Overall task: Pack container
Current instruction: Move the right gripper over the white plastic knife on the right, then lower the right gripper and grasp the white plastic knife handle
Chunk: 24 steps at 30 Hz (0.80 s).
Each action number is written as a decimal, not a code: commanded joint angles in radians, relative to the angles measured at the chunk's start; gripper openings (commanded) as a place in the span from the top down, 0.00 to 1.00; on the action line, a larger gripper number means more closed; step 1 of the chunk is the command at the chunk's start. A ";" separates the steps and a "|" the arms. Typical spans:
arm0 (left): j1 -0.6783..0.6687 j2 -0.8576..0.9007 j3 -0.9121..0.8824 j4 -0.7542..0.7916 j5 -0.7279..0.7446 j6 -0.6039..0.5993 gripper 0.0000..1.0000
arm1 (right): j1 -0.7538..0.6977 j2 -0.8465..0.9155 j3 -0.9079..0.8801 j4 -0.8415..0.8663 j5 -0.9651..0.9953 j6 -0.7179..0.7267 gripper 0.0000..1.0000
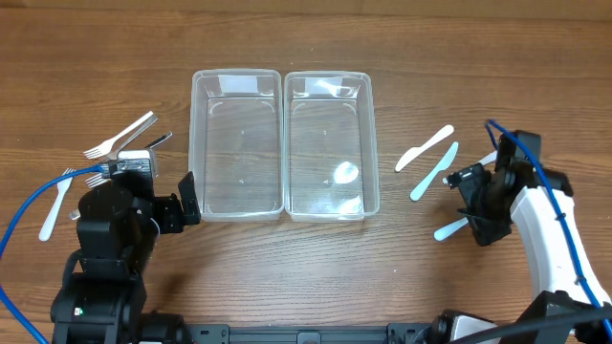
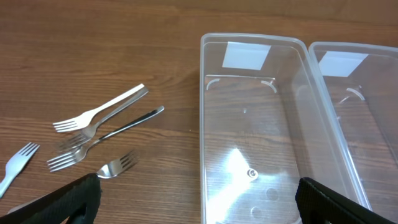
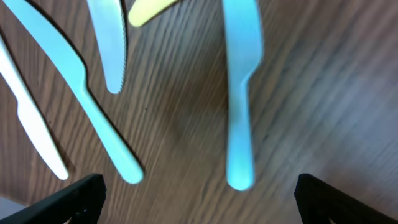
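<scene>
While left gripper point(image 2: 198, 200) and right gripper point(image 3: 199, 198) gape wide, clear glossy rectangular tubs point(image 1: 284, 115) sit mid-frame; slim forks point(image 1: 120, 141) frame-left, flat plastic knives point(image 1: 426, 148) frame-right.

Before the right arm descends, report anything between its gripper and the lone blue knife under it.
Nothing visible does. The open right gripper hangs over that blue knife, which lies uncovered on the table, apart from the other knives.

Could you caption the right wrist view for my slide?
Open right gripper above plastic knives lying on a wooden table.
</scene>
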 commanded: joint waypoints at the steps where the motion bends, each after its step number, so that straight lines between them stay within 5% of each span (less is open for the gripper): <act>1: -0.005 -0.003 0.030 0.002 -0.021 -0.010 0.00 | -0.006 -0.013 -0.074 0.068 -0.079 0.035 0.00; 24: -0.005 -0.003 0.030 -0.006 -0.024 -0.011 0.00 | -0.006 -0.007 -0.245 0.246 0.010 0.049 0.00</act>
